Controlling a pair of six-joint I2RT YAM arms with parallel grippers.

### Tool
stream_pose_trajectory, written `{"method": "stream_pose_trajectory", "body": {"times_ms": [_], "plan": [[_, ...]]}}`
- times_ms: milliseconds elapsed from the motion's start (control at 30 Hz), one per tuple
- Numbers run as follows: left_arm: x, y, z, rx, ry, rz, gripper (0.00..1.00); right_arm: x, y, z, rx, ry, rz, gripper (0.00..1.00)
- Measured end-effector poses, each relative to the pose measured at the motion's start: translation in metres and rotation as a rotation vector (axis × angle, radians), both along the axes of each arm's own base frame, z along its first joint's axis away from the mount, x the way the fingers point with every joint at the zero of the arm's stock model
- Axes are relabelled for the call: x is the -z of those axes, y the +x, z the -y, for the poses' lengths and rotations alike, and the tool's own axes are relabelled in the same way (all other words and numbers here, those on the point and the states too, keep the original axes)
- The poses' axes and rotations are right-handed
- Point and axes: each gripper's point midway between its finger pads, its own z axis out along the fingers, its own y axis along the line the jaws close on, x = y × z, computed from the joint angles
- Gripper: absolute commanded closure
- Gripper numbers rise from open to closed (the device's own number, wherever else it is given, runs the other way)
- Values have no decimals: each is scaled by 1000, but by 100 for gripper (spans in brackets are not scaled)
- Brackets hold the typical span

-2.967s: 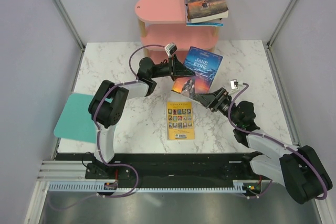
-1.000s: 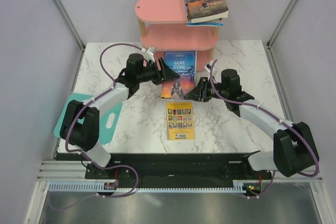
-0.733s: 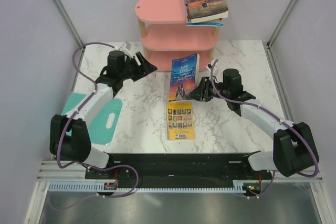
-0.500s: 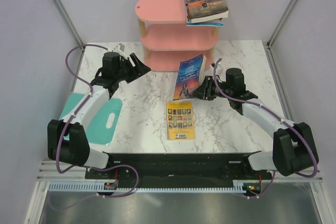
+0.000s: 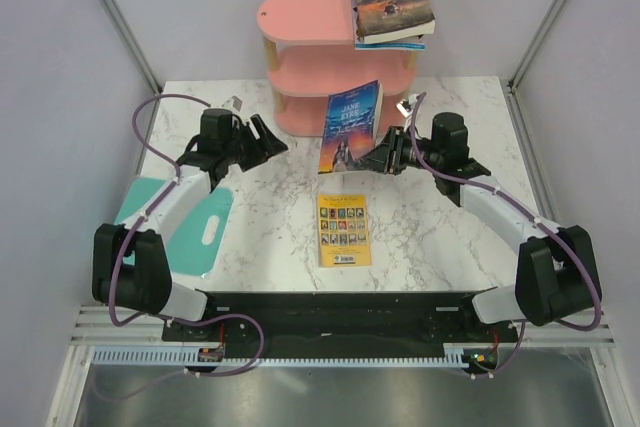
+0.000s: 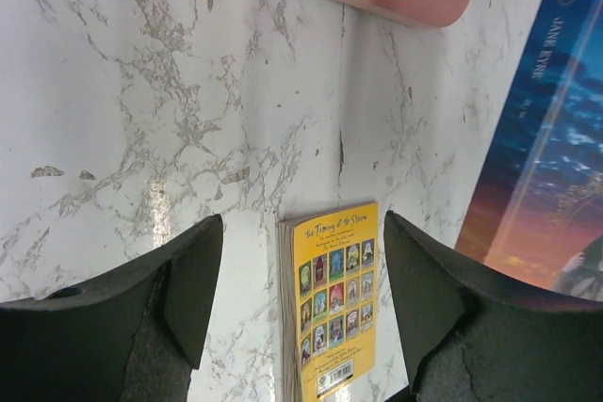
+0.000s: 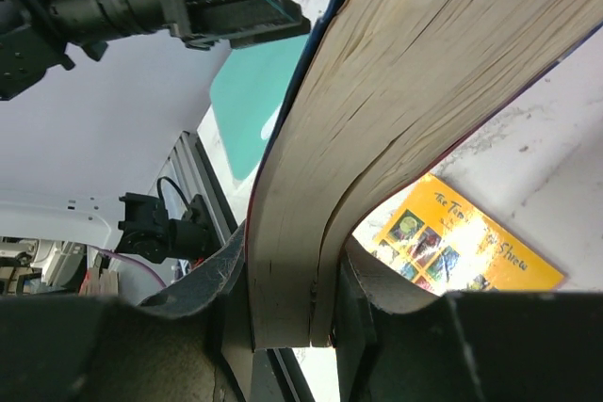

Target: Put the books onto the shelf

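My right pincer (image 5: 386, 159) pinches the blue book (image 5: 350, 127) by a lower corner, upright, just in front of the pink shelf (image 5: 335, 75). My left pincer (image 5: 265, 139) hangs spread and empty. I should level the book, then slide it gently onto a tier without knocking the shelf.

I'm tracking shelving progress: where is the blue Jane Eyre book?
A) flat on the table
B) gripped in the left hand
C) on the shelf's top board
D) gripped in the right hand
D: the right hand is shut on the edge of Jane Eyre, holding it tilted upright in front of the shelf, while the left hand is open and empty.
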Motion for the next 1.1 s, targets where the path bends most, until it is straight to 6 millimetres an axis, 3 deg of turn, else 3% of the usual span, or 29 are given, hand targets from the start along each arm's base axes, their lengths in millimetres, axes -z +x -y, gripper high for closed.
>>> {"method": "stream_pose_trajectory", "body": {"times_ms": [267,633,933,1100], "plan": [[16,-1,0,4,11,-39,26,-20,18,-3,-13,57,41,100],[24,-4,-1,13,21,-60,26,2,82,19,83,210,-54,100],[38,-13,-3,18,34,-96,26,-33,134,30,107,336,-59,100],[39,-14,-3,19,35,-99,26,-35,151,28,99,363,-96,100]]}}
